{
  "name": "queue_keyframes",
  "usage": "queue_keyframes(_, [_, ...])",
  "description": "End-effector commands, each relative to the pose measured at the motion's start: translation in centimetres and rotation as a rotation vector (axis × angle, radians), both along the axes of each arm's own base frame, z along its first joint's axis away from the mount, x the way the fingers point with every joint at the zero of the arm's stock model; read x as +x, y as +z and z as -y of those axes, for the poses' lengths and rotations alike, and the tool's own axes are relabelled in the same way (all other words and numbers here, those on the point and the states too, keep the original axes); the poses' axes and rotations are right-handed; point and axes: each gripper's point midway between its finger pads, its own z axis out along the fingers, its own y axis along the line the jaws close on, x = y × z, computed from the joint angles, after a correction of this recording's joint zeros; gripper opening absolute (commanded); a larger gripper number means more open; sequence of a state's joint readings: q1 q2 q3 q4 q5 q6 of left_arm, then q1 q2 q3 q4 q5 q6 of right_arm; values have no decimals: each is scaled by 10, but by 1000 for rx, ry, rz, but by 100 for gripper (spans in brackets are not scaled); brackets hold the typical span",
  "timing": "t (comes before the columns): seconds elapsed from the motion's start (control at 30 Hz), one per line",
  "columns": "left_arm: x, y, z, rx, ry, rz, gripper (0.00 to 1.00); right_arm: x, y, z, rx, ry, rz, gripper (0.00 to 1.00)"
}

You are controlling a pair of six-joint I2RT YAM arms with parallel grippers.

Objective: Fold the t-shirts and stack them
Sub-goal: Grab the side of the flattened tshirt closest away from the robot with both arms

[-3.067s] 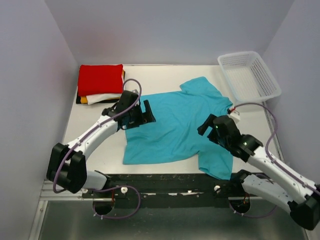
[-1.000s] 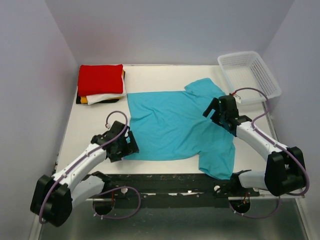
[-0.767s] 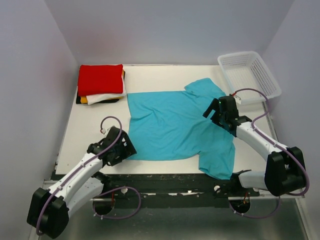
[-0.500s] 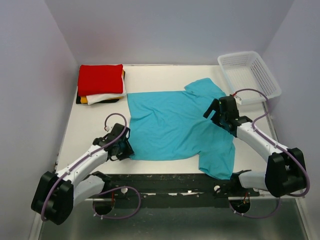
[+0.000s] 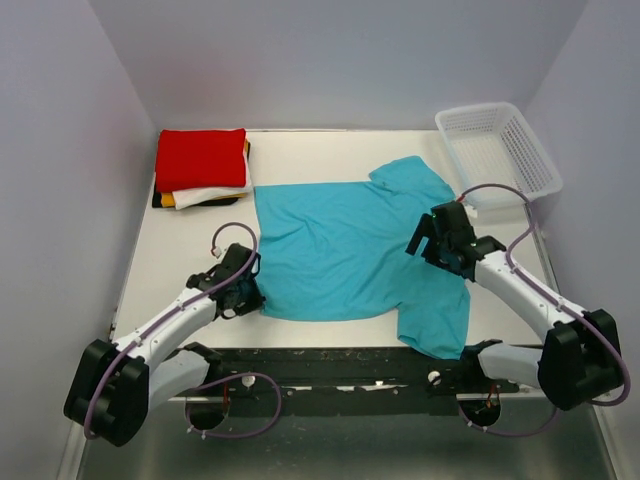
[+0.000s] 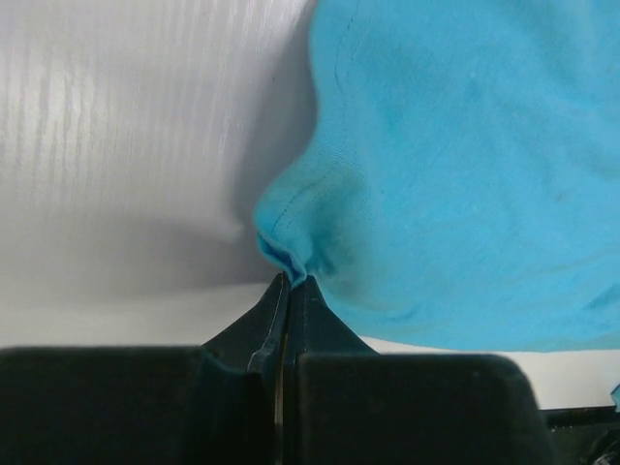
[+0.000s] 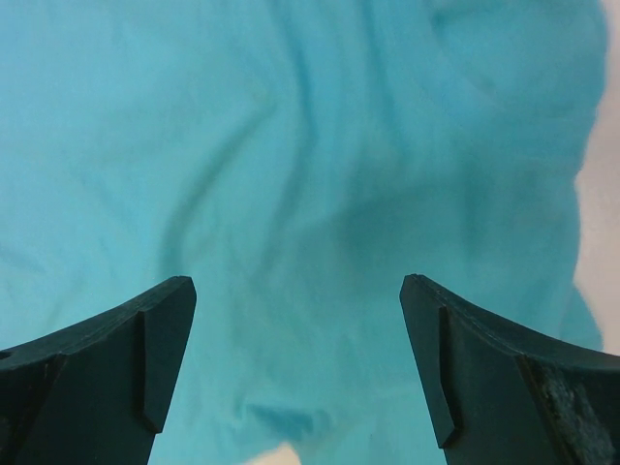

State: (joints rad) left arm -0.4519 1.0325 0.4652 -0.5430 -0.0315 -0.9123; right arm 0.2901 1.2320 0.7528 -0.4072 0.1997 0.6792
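Note:
A turquoise-blue t-shirt (image 5: pixel 345 250) lies spread on the white table (image 5: pixel 190 255). My left gripper (image 5: pixel 250 298) is shut on its near left corner; the left wrist view shows the hem (image 6: pixel 291 254) bunched between the closed black fingertips (image 6: pixel 288 281). My right gripper (image 5: pixel 425 238) hovers open over the shirt's right side, near the sleeve. In the right wrist view its two fingers (image 7: pixel 160 334) stand wide apart above wrinkled blue cloth (image 7: pixel 310 174). A stack of folded t-shirts (image 5: pixel 201 165), red on top of white, yellow-orange and black, sits at the far left.
A white plastic mesh basket (image 5: pixel 497 150) stands at the far right corner. The shirt's right sleeve (image 5: pixel 440 325) hangs near the table's front edge. Grey walls close in on both sides and the back.
My left gripper came down to the shirt's near left corner and closed on the hem. My right gripper shifted slightly toward me over the shirt and stayed open.

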Motion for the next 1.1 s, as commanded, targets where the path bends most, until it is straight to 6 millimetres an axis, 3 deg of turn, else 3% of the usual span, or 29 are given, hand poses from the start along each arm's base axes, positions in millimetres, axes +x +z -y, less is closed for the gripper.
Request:
queue_keyframes(0.0, [33, 15, -8, 28, 30, 111, 0, -72, -12, -20, -149, 124, -202, 95])
queue_keyframes(0.07, [37, 16, -10, 25, 38, 113, 0, -102, -20, -31, -165, 154, -276, 93])
queue_keyframes(0.2, [34, 15, -8, 4, 29, 107, 0, -150, -29, -21, -163, 73, -394, 88])
queue_keyframes(0.37, [27, 11, -27, 73, 97, 93, 0, -183, -21, -6, -118, 5, -440, 78])
queue_keyframes(0.53, [28, 16, -30, 71, 113, 119, 0, -194, -36, -4, -138, -32, -524, 69])
queue_keyframes(0.7, [30, 19, -34, 84, 130, 137, 0, -183, -38, -5, -169, -76, -516, 67])
queue_keyframes(0.83, [31, 19, -36, 93, 132, 133, 0, -188, -52, -21, -105, -42, -573, 65])
queue_keyframes(0.93, [31, 18, -38, 96, 136, 131, 0, -203, -70, -30, -53, -20, -644, 64])
queue_keyframes(1.07, [31, 18, -38, 91, 139, 136, 0, -213, -90, -29, -31, -43, -677, 61])
